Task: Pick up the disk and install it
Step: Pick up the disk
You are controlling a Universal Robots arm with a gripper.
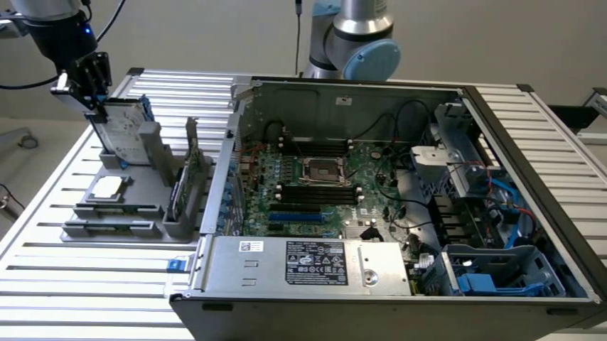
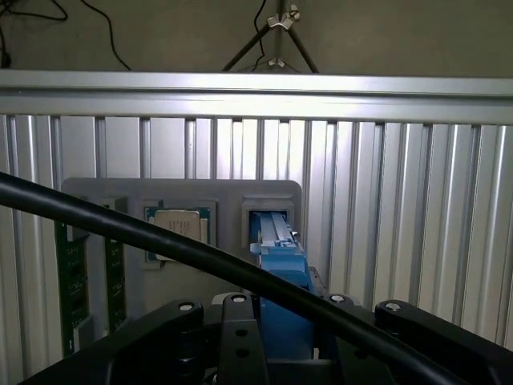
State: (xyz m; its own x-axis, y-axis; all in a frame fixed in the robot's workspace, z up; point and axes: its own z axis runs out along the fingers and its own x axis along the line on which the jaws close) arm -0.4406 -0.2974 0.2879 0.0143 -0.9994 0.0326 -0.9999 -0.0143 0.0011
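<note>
In the exterior view, the gripper [image 1: 92, 99] is seen at the far corner of the slatted table [image 1: 57, 277], on the exterior view's left. It is set over the upper end of the disk [image 1: 128, 131]. The disk stands upright in a slot of the grey holder [image 1: 114, 231], its blue carrier edge turned toward the open computer case [image 1: 351, 87]. The jaws are judged to be closed on the disk at a middling width, one on each face. Whether the lower edge has left the slot cannot be told. A square processor chip [image 1: 106, 186] lies flat in the same holder, just beside the disk's slot, and a green card [image 1: 195, 163] stands on edge nearer the case.

In the wrist view, the disk [image 2: 280, 273] is seen end-on, reaching from its slot in the holder [image 2: 180, 191] toward the gripper [image 2: 280, 337]. A black cable [image 2: 160, 241] is slung across the picture in front of the chip [image 2: 178, 228].

The step in hand is judged to be the drawing of the disk from its slot. It is best drawn straight along the slot walls, with no tilt, so that the carrier is not jammed. The grip should be kept square on the carrier frame, and the chip and card should be left undisturbed.
</note>
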